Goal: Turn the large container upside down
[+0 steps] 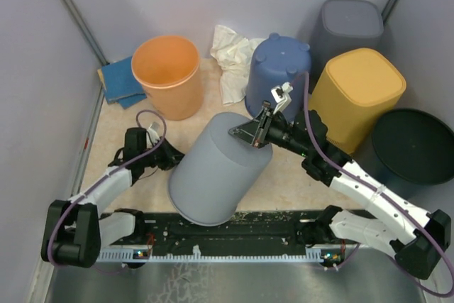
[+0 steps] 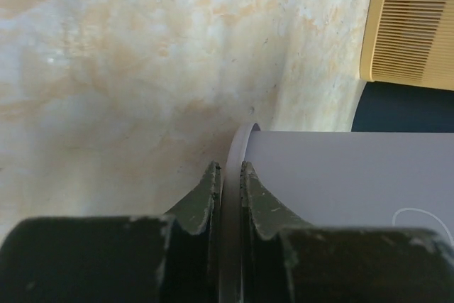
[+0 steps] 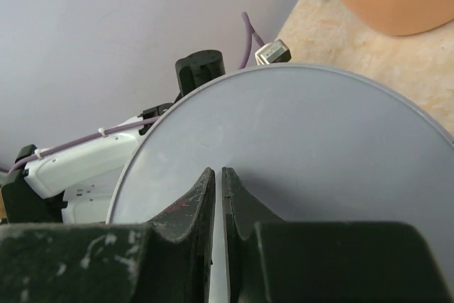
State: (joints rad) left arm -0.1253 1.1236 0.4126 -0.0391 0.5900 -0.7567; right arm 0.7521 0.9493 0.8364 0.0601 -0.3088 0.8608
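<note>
The large grey container (image 1: 220, 168) leans tilted at the table's middle, its flat base up and to the right, its open mouth down and to the left. My left gripper (image 1: 169, 155) is shut on the container's rim (image 2: 237, 148), one finger on each side of the wall (image 2: 228, 168). My right gripper (image 1: 248, 135) is shut and empty, its tips (image 3: 218, 172) right against the container's round base (image 3: 305, 133).
An orange bucket (image 1: 168, 74) stands at the back left beside a blue cloth (image 1: 120, 79). A white rag (image 1: 230, 54), an inverted blue bucket (image 1: 278, 72), a yellow bin (image 1: 357, 94), a dark grey bin (image 1: 347, 26) and a black tub (image 1: 411, 145) crowd the back right.
</note>
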